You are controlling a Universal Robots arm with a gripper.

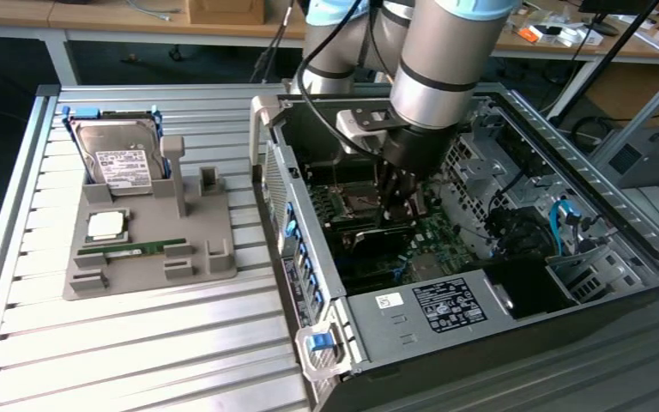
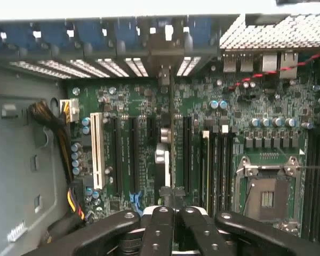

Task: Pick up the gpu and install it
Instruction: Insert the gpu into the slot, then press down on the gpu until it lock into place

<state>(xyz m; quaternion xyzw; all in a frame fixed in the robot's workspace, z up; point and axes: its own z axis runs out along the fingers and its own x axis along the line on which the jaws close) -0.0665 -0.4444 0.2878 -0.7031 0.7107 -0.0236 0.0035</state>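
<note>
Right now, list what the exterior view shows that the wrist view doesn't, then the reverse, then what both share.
Exterior view alone: the grey holder on the slatted table, carrying a hard drive and memory stick, plus the power supply label. Wrist view alone: the white expansion slot and empty CPU socket. Both: the gripper, shut on the gpu, edge-on over the motherboard.

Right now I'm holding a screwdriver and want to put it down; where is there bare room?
The slatted table is bare in front of the grey parts holder, toward the open computer case. The holder carries a hard drive. Inside the case is crowded: the gripper is shut on the gpu.
</note>
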